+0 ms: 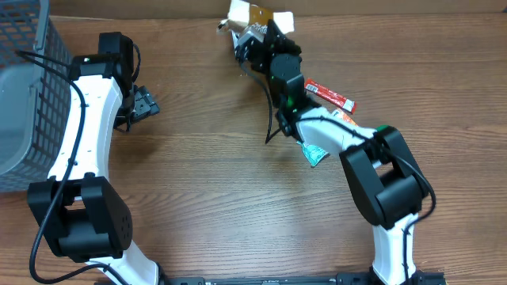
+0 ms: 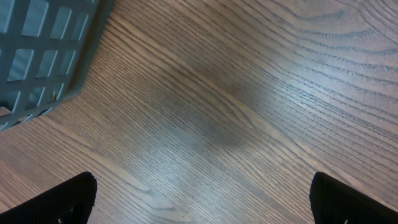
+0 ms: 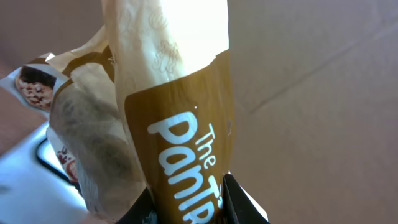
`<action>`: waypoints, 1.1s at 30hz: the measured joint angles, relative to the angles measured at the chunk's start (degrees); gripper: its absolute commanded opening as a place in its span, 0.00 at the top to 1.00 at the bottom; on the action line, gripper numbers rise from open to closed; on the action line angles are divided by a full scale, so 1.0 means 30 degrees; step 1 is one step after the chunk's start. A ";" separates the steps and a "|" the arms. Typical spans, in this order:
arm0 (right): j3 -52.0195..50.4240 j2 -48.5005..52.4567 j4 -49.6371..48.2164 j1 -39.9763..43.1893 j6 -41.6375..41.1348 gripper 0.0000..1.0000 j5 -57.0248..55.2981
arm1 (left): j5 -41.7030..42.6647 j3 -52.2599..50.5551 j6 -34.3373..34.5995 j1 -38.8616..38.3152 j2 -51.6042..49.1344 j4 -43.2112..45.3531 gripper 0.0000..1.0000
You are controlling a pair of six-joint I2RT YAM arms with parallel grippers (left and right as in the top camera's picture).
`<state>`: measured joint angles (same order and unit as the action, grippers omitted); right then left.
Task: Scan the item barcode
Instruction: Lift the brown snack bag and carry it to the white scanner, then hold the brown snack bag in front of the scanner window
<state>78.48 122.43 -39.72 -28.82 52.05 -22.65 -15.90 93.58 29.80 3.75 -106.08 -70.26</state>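
Brown-and-cream snack bag [image 3: 180, 124] is clamped upright in the right gripper [image 3: 186, 208], up at the far table edge, well apart from the grey basket [image 1: 24, 79]; a crumpled printed wrapper [image 3: 37, 87] behind it may be part of the same bag, view too tight to tell. Red sachet [image 1: 329, 95] and green sachet [image 1: 314, 153] lie on the table [image 1: 214, 182] farther from the basket than the bag. Left gripper [image 1: 142, 103] sits just beside the basket, jaws spread wide, holding nothing.

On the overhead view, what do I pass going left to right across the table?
grey basket → left gripper → brown snack bag → red sachet
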 measured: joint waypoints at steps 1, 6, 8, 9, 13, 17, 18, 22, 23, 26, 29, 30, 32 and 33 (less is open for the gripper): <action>0.0423 0.0313 0.0036 0.0175 -0.0051 0.96 0.0036 | -0.0007 0.0000 0.0000 0.0000 0.0000 -0.0007 0.00; 0.3279 0.1275 0.0124 0.0597 -0.0423 0.96 0.0954 | -0.0007 0.0000 0.0000 0.0000 0.0000 -0.0007 0.00; 0.4612 0.1486 0.0080 0.0554 -0.0503 0.96 0.1290 | 0.0000 0.0000 0.0000 0.0000 0.0000 -0.0007 0.00; 0.5129 0.1581 0.0015 0.0561 -0.0495 0.96 0.1472 | 0.0000 0.0000 0.0000 0.0000 0.0000 0.0000 0.00; 0.6878 0.2463 -0.0189 0.0561 -0.0627 0.96 0.1996 | 0.0000 0.0000 0.0000 0.0000 0.0000 -0.0007 0.00; 0.7766 0.4153 -0.0175 0.0619 -0.0685 0.96 0.2273 | 0.0000 0.0000 0.0000 0.0000 0.0000 -0.0007 0.00; 0.7839 0.4575 -0.0160 0.0641 -0.0714 0.96 0.2280 | 0.0000 0.0000 0.0000 0.0000 0.0000 0.0000 0.00; 0.7927 0.6258 0.0080 0.0729 -0.0743 0.96 0.2419 | 0.0000 0.0000 0.0000 0.0000 0.0000 -0.0007 0.00; 0.7927 0.6360 0.0350 0.0721 -0.0758 0.96 0.2470 | 0.0000 0.0000 0.0000 0.0000 0.0000 -0.0007 0.00; 0.7927 0.6397 0.0699 0.0736 -0.0758 0.96 0.2404 | 0.0000 0.0000 0.0000 0.0000 0.0000 -0.0007 0.00; 0.8000 0.6397 0.0852 0.0714 -0.0758 0.96 0.2091 | 0.0000 0.0000 0.0000 0.0000 0.0000 -0.0007 0.00; 0.8007 0.6397 0.0976 0.0692 -0.0758 0.96 0.1865 | 0.0000 0.0000 0.0000 0.0000 0.0000 0.0000 0.00; 0.8007 0.6397 0.1115 0.0634 -0.0765 0.96 0.1450 | 0.0000 0.0000 0.0000 0.0000 0.0000 -0.0007 0.00; 0.8007 0.6397 0.1100 0.0554 -0.0750 0.96 0.1093 | 0.0000 0.0000 0.0000 0.0000 0.0000 -0.0007 0.00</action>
<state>102.50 141.62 -36.42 -27.16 49.80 -19.38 -15.90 93.58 29.80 3.75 -106.08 -70.28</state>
